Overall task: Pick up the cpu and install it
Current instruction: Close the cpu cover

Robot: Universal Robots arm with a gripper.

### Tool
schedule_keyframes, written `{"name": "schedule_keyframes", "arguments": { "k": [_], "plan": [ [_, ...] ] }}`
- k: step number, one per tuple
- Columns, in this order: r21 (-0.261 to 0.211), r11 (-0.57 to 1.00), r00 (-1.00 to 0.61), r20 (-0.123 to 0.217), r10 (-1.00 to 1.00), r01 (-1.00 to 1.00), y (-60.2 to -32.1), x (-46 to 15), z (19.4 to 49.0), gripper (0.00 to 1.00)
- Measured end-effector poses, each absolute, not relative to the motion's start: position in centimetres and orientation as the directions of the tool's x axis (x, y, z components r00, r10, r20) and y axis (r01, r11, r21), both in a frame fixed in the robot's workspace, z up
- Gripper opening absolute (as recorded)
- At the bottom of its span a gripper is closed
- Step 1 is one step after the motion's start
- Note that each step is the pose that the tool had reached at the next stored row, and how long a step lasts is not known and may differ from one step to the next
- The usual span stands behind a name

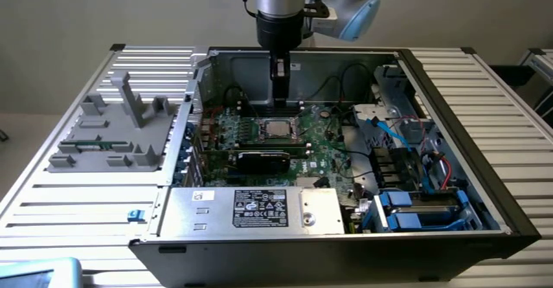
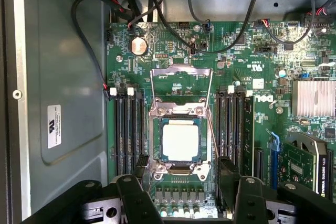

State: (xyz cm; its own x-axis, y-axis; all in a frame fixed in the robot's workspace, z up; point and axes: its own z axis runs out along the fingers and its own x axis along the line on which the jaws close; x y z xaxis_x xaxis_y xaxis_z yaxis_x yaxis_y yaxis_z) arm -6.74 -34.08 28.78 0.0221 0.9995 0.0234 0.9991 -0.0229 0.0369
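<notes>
- The tower case [image 1: 509, 223] lies on its side on the slatted table [image 1: 69, 197], its open flank facing up. I reckon that lets the arm come straight down onto the motherboard [image 1: 324, 152].
- The gripper [image 1: 281, 107] hangs over the board just above the socket [image 2: 181, 109]. Taking the exterior view as a dial centred on the case, that is about eleven o'clock.
- Its two black fingers [image 2: 131, 195] stand wide apart with nothing between them, so it is open and empty-handed.
- The cpu [image 2: 181, 141] lies flat inside the socket, silver top up, square to the frame and apart from the fingers. To my eye it is already seated.
- The hinged load plate [image 2: 181, 72] is tipped back off the socket, which leaves the chip uncovered and not yet clamped.
- The rows of memory slots [image 2: 128, 129] flank the socket on both sides, so the fingers have little room there. That is probably why they straddle the socket instead.
- The grey parts fixture [image 1: 112, 132] sits outside the case at about nine o'clock, well apart from the gripper.
- The power supply box [image 1: 250, 207] lies along the near case wall at about seven o'clock.
</notes>
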Motion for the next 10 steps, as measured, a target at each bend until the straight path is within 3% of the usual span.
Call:
{"name": "schedule_keyframes", "arguments": {
  "k": [4,6,10],
  "plan": [
    [0.037,-0.023,0.022,0.023,0.999,0.999,-34.08,-6.74,28.78,0.62],
    [0.037,-0.023,0.022,0.023,0.999,0.999,-34.08,-6.74,28.78,0.49],
    [0.037,-0.023,0.022,0.024,0.999,0.999,-34.08,-6.74,28.78,0.37]
  ]
}}
